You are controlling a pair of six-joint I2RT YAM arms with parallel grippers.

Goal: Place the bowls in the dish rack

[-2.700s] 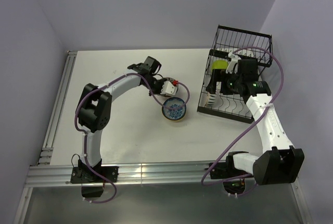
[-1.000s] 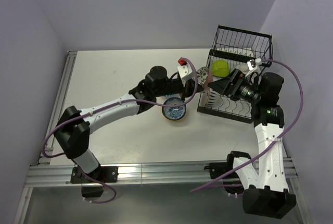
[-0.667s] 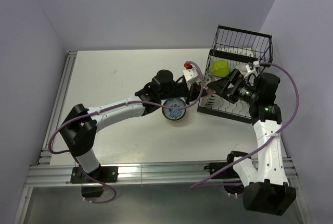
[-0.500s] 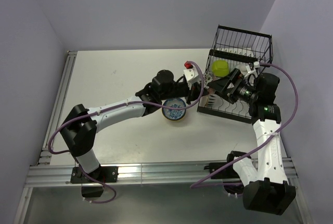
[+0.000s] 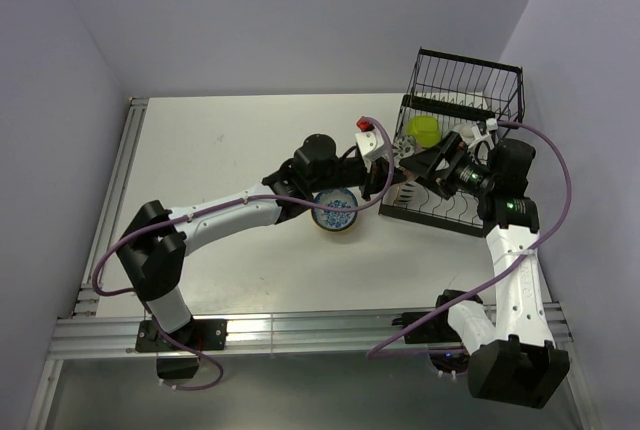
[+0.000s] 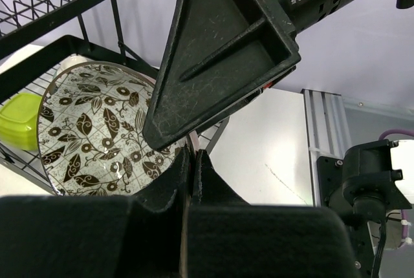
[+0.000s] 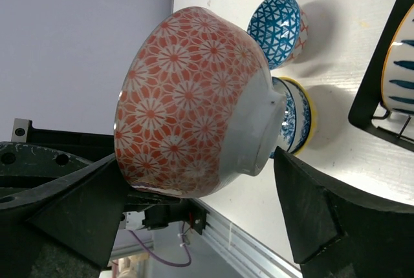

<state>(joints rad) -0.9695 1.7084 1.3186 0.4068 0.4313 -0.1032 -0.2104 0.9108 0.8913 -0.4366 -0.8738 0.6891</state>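
Note:
My left gripper (image 5: 388,164) is shut on the rim of the floral bowl (image 6: 97,129), dark leaf pattern inside and red flower pattern outside (image 7: 194,103). It holds the bowl on its side in the air at the left edge of the black wire dish rack (image 5: 450,212). My right gripper (image 5: 420,166) is open, with one finger (image 6: 220,64) on each side of the bowl; I cannot tell whether it touches. A yellow-green bowl (image 5: 422,130) sits in the rack. A blue-and-white bowl with a yellow rim (image 5: 335,210) stands on the table.
A small blue triangle-patterned bowl (image 7: 277,29) stands on the table beyond the yellow-rimmed one (image 7: 294,115). A white bowl with blue strokes (image 7: 398,64) sits in the rack. The tall basket section (image 5: 470,80) is at the rack's far end.
My left arm has carried the floral bowl from the table to the rack's left edge. My right gripper has stayed at the rack and risen a little, open around the bowl.

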